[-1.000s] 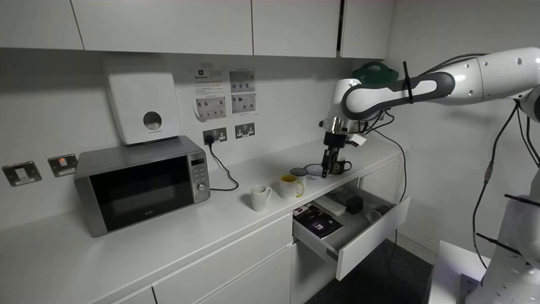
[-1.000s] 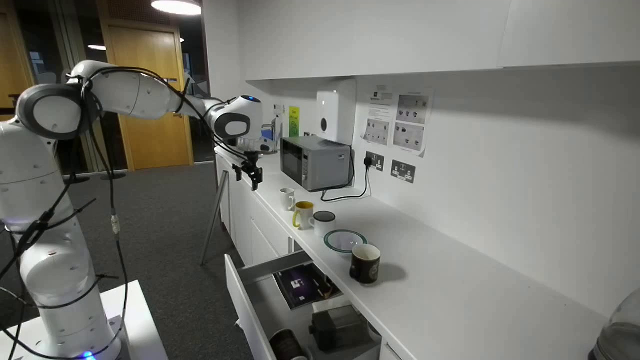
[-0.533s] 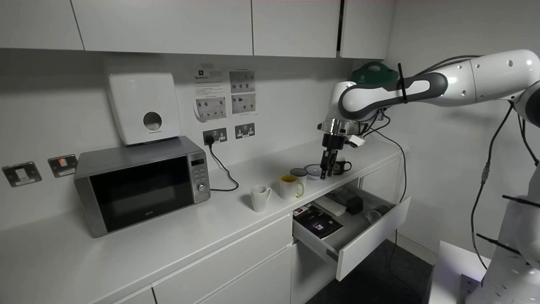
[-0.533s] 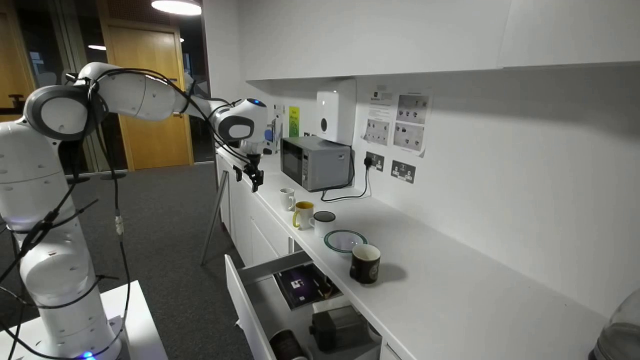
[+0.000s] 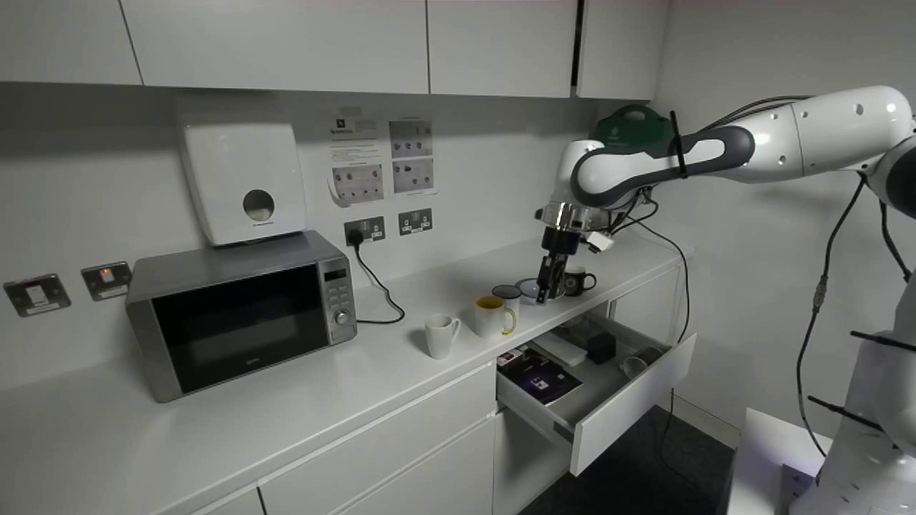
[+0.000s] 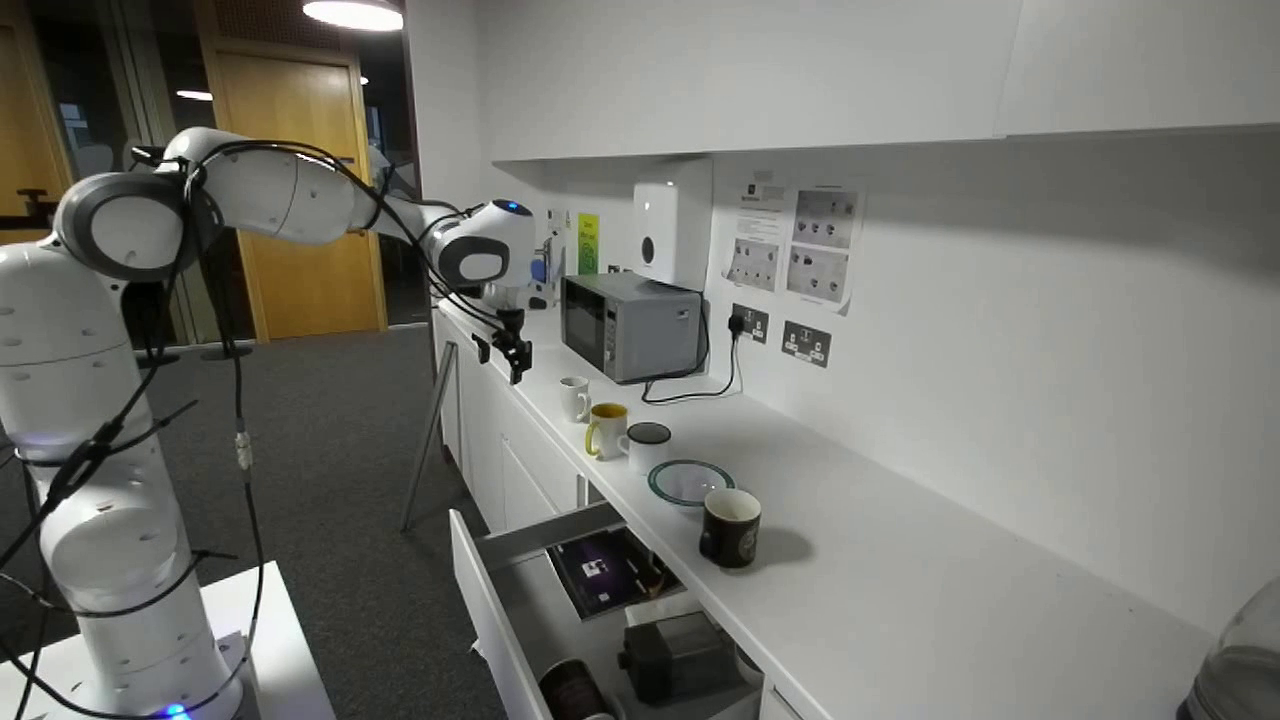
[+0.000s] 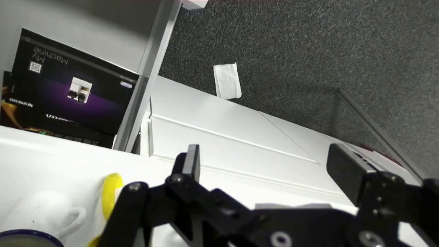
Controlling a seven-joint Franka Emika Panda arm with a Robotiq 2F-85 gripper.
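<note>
My gripper is open with nothing between its fingers. In both exterior views it points down, above and near the counter's front edge, touching nothing. A white mug, a mug with a yellow inside and a white mug with a dark rim stand in a row. A green-rimmed bowl and a black mug follow. The gripper partly covers the bowl in an exterior view. The yellow mug shows at the wrist view's lower left.
A drawer stands open below the counter, holding a black booklet, a dark box and a dark cup. A microwave stands against the wall. White paper lies on the floor.
The arm has shifted slightly, with the gripper a little farther left in one exterior view and right in the other. It also tilts slightly more. The mugs, bowl and drawer have not moved.
</note>
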